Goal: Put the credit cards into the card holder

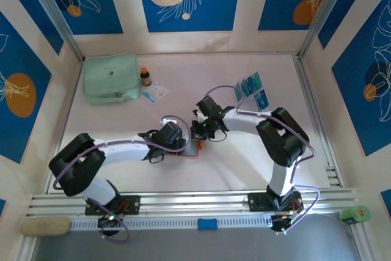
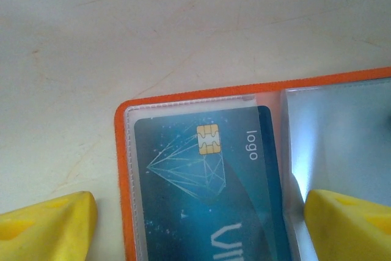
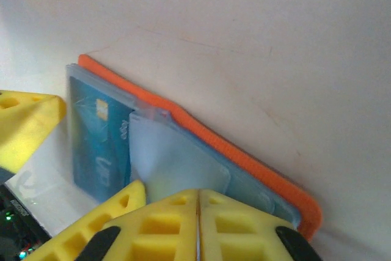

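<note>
Far right of the open orange-red fold-over card holder lie loose teal-blue plastic credit cards, nearer the clenched right gripper; the left gripper straddles the holder, jaws spread.

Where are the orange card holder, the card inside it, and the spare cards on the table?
card holder (image 2: 183, 95): left wrist view, on its orange top edge.
card inside it (image 2: 201, 175): left wrist view, on the diamond drawing.
spare cards (image 1: 251, 83): top view, on the middle card.
</note>
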`<state>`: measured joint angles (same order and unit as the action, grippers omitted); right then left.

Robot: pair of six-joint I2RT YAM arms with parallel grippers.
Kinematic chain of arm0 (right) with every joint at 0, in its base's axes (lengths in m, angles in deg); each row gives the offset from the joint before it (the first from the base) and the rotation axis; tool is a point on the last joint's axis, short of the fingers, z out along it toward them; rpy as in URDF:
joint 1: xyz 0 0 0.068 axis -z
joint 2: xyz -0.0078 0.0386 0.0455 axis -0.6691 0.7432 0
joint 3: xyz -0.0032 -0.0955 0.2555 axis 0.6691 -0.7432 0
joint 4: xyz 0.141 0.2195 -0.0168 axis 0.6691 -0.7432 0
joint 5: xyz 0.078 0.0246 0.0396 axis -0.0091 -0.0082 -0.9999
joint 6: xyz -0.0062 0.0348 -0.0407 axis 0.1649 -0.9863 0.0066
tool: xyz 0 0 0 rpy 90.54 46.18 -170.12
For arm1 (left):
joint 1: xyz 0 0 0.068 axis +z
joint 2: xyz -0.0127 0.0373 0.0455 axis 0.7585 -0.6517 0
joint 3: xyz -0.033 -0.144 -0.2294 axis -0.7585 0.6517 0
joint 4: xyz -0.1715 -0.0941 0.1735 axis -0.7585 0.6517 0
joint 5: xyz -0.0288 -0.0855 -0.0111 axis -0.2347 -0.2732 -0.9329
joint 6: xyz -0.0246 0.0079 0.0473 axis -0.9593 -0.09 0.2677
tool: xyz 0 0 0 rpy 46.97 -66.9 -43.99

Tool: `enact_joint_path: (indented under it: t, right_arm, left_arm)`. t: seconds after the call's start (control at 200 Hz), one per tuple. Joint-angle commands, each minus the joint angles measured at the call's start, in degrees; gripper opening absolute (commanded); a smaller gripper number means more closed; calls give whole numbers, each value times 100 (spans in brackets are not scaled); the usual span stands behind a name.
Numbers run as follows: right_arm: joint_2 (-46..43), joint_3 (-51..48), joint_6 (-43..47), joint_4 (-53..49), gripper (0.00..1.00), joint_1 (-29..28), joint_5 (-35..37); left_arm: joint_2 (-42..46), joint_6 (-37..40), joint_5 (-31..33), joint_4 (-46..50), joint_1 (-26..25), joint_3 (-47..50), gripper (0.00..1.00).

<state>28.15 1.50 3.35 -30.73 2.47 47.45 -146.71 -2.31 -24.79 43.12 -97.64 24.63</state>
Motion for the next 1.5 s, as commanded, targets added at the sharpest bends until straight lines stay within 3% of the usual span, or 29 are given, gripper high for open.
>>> enact_joint_path:
  t: [0.0,0.305,0.435,0.83,1.005,1.115,1.265,1.495]
  right_arm:
    - [-266,-234,-196,-24,13,33,59]
    - [-3,-366,-345,172,21,-10,-6]
    - [122,-348,-371,224,29,-2,-75]
    - [278,-46,-328,313,29,103,-706]
    - [206,64,-342,268,28,97,-858]
    - [58,98,-408,230,29,60,-927]
    - [-99,216,-504,103,39,-78,-912]
    - [-2,584,-622,-64,45,-313,-781]
  left_arm:
    - [-51,-19,39,73,-56,145,88]
    - [10,-13,29,63,-55,155,88]
    - [34,0,33,77,-55,154,88]
    - [126,-6,19,82,-59,119,88]
    - [284,-25,47,133,-57,98,93]
    - [503,-32,108,282,-56,40,96]
    - [1009,-33,294,512,-43,-8,100]
    - [1776,39,513,831,52,14,100]
